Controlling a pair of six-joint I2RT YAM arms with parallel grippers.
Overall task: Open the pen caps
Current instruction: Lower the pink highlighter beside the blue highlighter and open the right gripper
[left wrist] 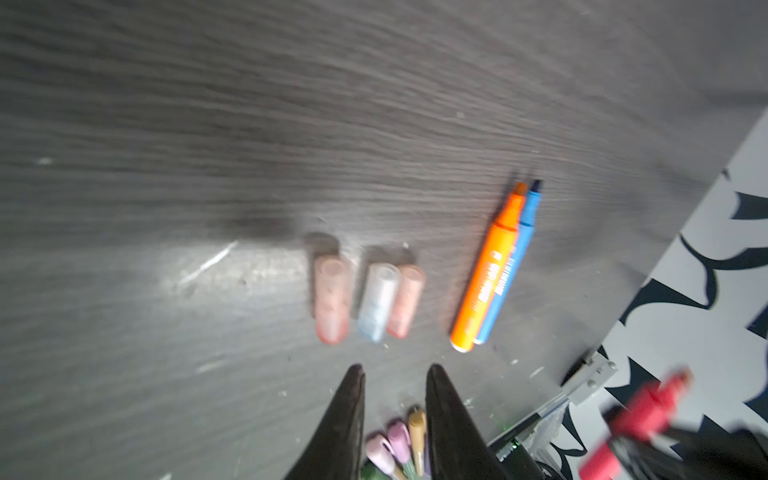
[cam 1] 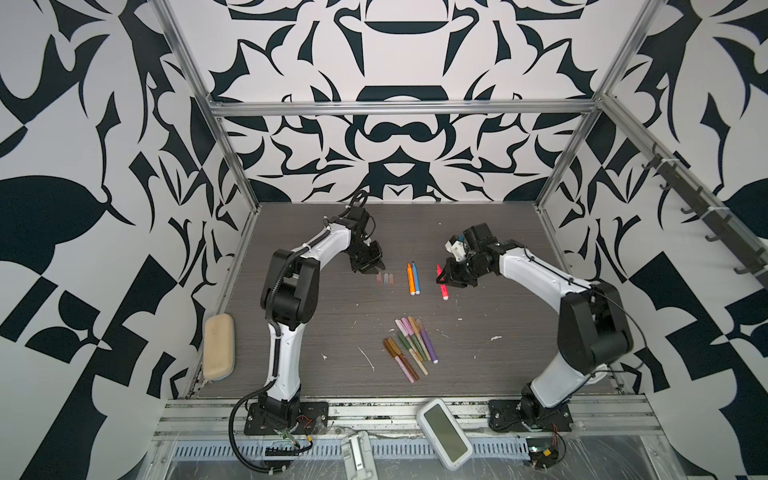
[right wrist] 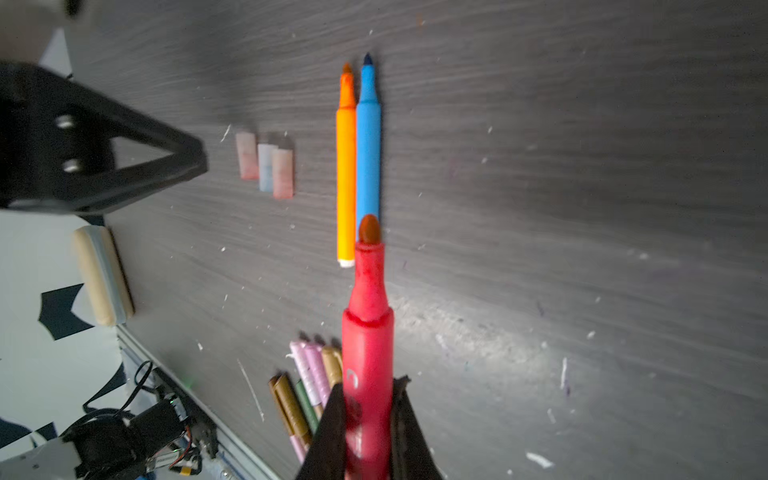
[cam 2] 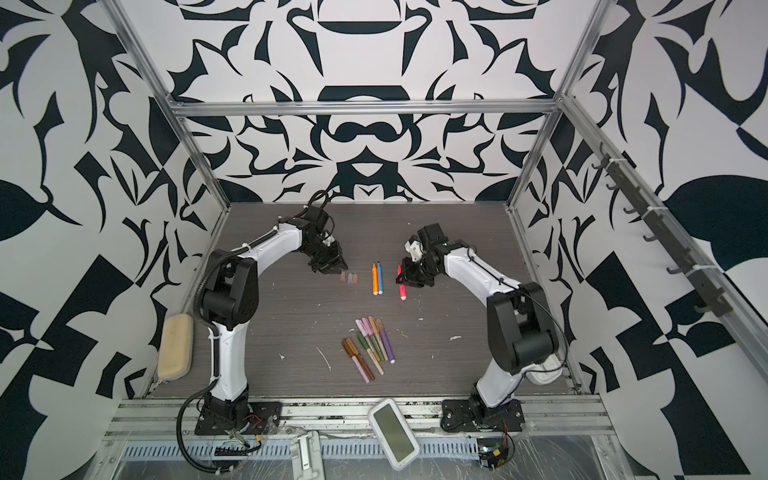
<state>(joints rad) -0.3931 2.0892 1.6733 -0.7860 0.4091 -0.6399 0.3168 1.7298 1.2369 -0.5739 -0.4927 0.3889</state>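
Note:
Three loose pen caps, two pale pink and one clear bluish, lie side by side on the table. My left gripper hovers just beside them, open with nothing between its fingers. My right gripper is shut on an uncapped red pen, tip pointing away from the wrist. An uncapped orange pen and blue pen lie together between the grippers. Several capped pens sit in a bunch nearer the front.
A beige case lies at the table's left edge. A white handheld device rests on the front rail. Aluminium frame posts and patterned walls close in the table.

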